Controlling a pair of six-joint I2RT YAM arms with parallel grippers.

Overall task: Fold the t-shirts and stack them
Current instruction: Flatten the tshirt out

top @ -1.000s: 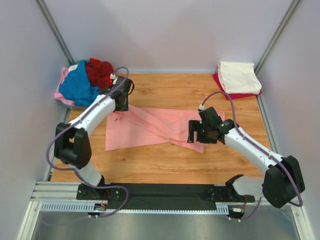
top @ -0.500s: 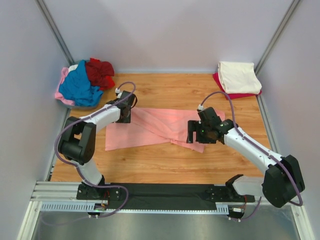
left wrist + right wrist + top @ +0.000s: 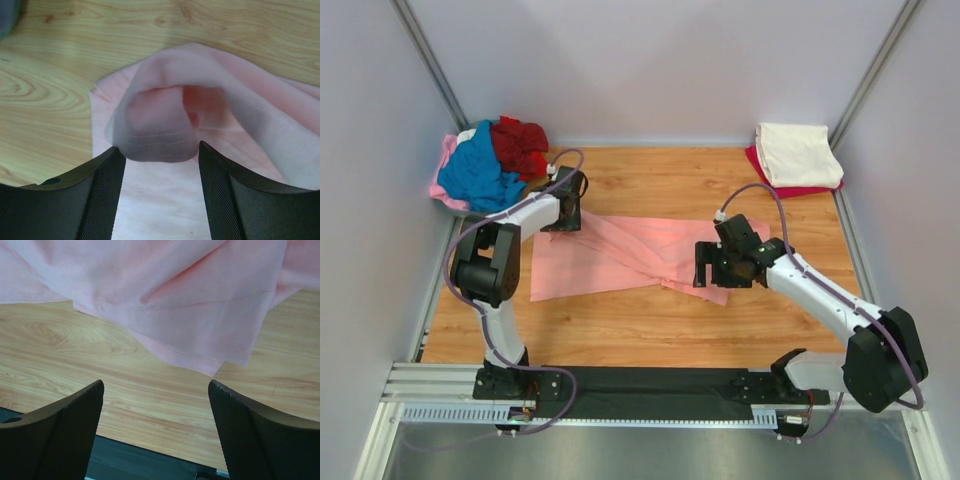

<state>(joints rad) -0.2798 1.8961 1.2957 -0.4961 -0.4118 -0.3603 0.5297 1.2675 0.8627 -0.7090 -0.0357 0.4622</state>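
Top external: left arm's elbow has shifted inward, away from its base over last second. Left gripper point(image 3: 564, 218) at corner of salmon-pink t-shirt point(image 3: 630, 255), which lies spread on bench point(image 3: 650, 180). Right gripper point(image 3: 708, 265) unmoved at shirt's other end.

Left wrist: left gripper point(image 3: 157, 150) easing wider, open. Hemmed loop of salmon-pink t-shirt point(image 3: 165, 125) stands slack between its tips. Likely corner about to be gripped; folding not begun.

Right wrist: right gripper point(image 3: 155, 390) wide, empty. Edge of salmon-pink t-shirt point(image 3: 150, 290) just ahead.

Your left arm point(image 3: 525, 213) and right arm point(image 3: 815, 290) were white tubes joined by chunky black housings. A thin purple cable point(image 3: 757, 185) looped along each. Their jaws were black, finely dimpled, and a black rail point(image 3: 650, 385) carried both bases.
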